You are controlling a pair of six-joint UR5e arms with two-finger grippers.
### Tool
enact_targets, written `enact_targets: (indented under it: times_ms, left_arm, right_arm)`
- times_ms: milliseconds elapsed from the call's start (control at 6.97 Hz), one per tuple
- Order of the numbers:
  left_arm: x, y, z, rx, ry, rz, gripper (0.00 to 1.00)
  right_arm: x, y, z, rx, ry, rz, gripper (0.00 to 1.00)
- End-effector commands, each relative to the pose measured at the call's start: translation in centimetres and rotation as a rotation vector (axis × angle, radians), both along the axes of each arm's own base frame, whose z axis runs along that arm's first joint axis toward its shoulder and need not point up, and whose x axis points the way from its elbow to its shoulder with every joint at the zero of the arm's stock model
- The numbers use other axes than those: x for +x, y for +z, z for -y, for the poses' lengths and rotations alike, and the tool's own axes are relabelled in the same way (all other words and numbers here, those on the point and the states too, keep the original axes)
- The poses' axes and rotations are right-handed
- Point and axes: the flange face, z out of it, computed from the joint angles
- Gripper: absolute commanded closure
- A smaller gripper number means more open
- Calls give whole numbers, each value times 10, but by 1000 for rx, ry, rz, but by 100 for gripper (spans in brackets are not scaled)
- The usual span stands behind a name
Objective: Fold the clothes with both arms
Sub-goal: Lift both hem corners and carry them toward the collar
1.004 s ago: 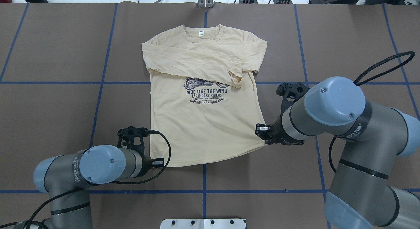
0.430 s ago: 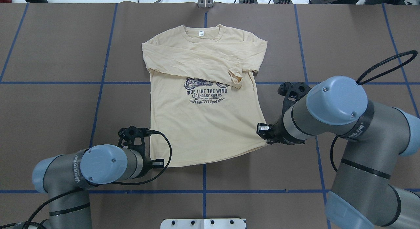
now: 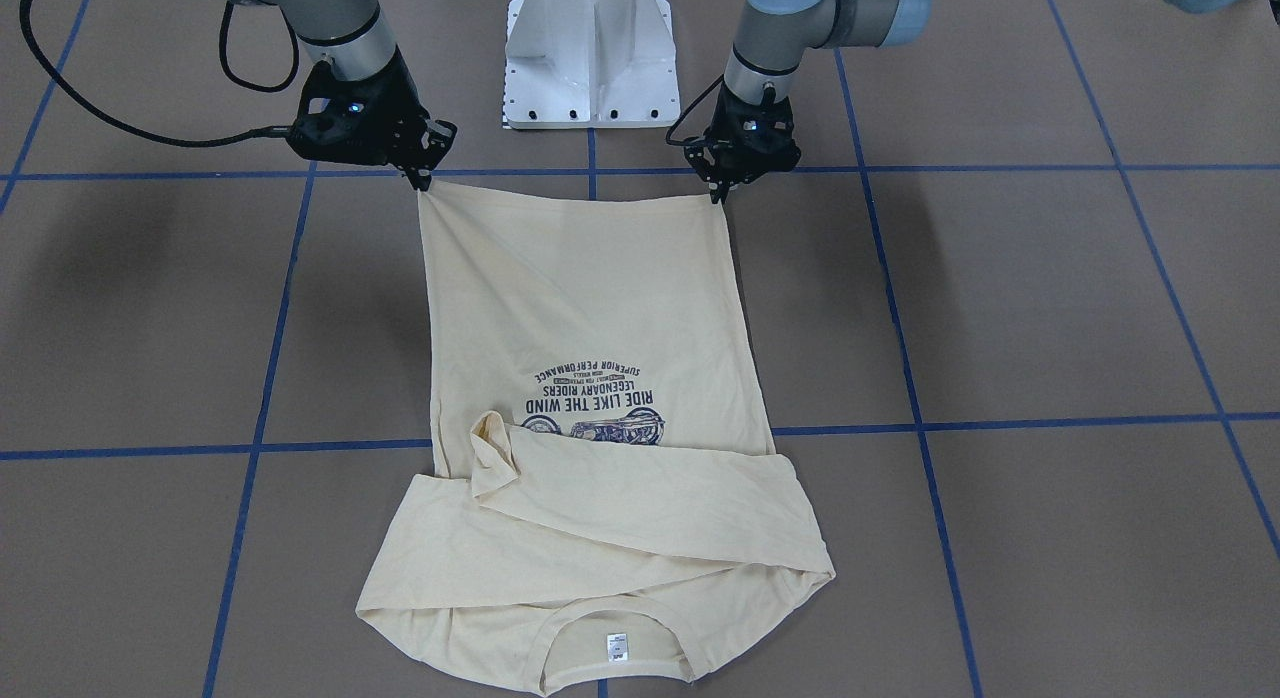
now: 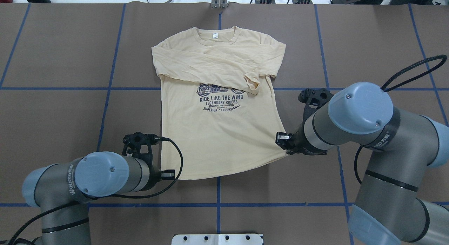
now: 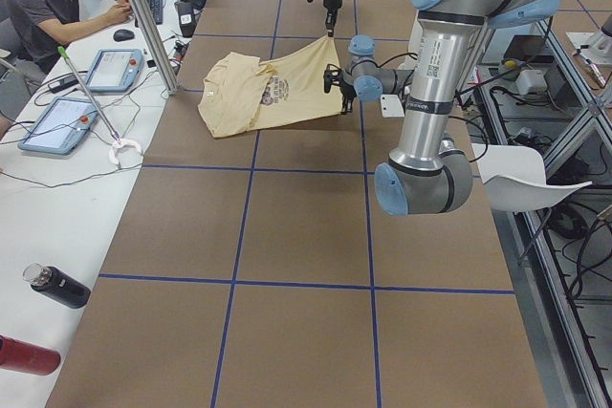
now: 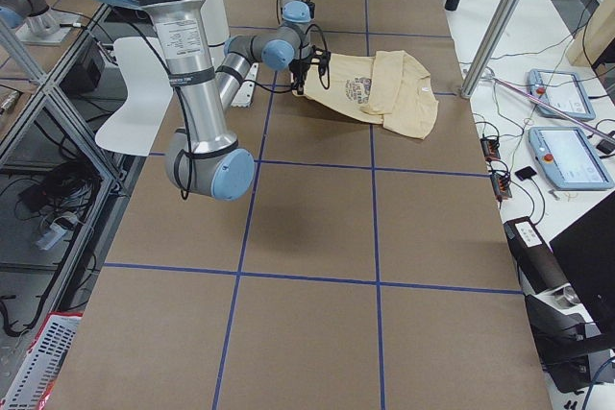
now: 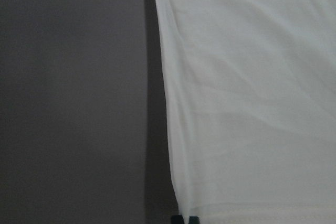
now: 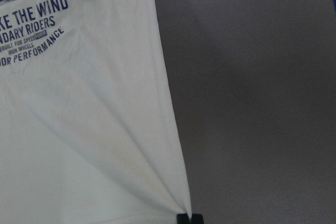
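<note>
Left pincer [image 3: 720, 191], right pincer [image 3: 424, 181] (both clamped).

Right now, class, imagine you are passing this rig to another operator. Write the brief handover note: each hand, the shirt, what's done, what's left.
Left hand: shut on one hem corner of the T-shirt.
Right hand: shut on the other hem corner; creases fan out from its pinch.
T-shirt: print side up on the table, collar at the far end from the robot, hem drawn taut between the two hands.
Done: sleeves folded across the chest.
Left: no body fold made yet. The likely next move is to carry the hem up towards the collar, then release.
</note>
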Motion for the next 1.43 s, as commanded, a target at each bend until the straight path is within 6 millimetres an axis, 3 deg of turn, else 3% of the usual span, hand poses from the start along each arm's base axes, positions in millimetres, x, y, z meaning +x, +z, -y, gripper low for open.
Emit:
enact_targets:
  times_ms: [0,143,287,717,1004,1147,1291]
  left_arm:
    - [-39,-7,-12,28,55,90,100]
    - [-55,-15,-17,29,69,128,100]
    - [-58,-18,-21,20,78,149,100]
    - [-43,-14,-45,-15,159,159,100]
    - [-38,-23,-48,-12,168,142,100]
    - [-38,-32,-49,-18,180,119,100]
    - [-42,-37,-39,-14,164,108,100]
  right_arm:
    - [-8,14,-19,-26,-45,-19,100]
    - [-18,24,-35,-38,-82,-39,100]
    - [-24,38,-50,-54,-117,-62,100]
    - [-37,50,-87,-133,-243,-62,100]
    - [-40,43,-89,-142,-262,-43,100]
    - [-37,43,-81,-136,-248,-39,100]
    - [-20,42,-52,-126,-188,-27,100]
